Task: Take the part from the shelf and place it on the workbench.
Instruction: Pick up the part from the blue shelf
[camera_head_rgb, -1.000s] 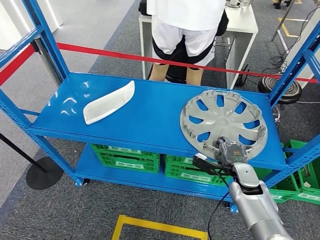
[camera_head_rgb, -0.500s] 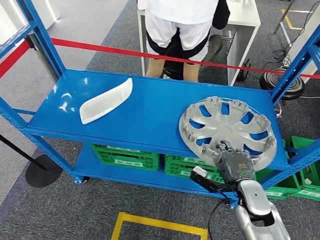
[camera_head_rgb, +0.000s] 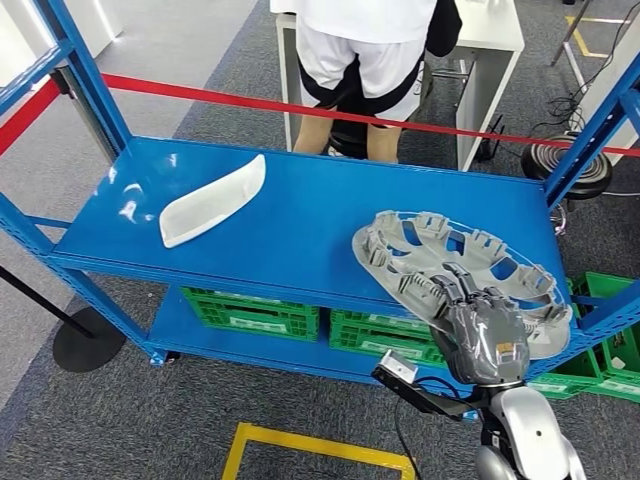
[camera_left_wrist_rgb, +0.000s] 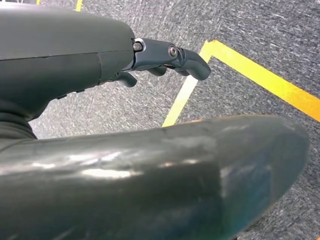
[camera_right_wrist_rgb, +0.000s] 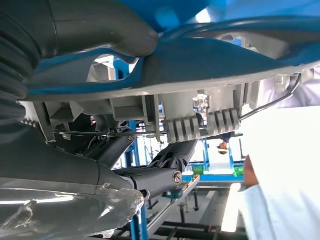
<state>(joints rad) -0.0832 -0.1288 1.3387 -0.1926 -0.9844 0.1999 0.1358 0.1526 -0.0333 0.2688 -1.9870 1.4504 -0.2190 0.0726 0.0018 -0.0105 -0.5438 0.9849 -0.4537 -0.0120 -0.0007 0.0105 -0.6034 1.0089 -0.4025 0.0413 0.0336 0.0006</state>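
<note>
Fingers (camera_right_wrist_rgb: 166, 177) of your right hand (camera_head_rgb: 483, 335) clamp the near rim of the round silver plastic wheel cover (camera_head_rgb: 453, 265), tilted, near edge off the blue metal shelf (camera_head_rgb: 302, 225). Your left hand (camera_left_wrist_rgb: 166, 57) hangs empty over grey carpet (camera_left_wrist_rgb: 245, 35), fingers loosely extended.
</note>
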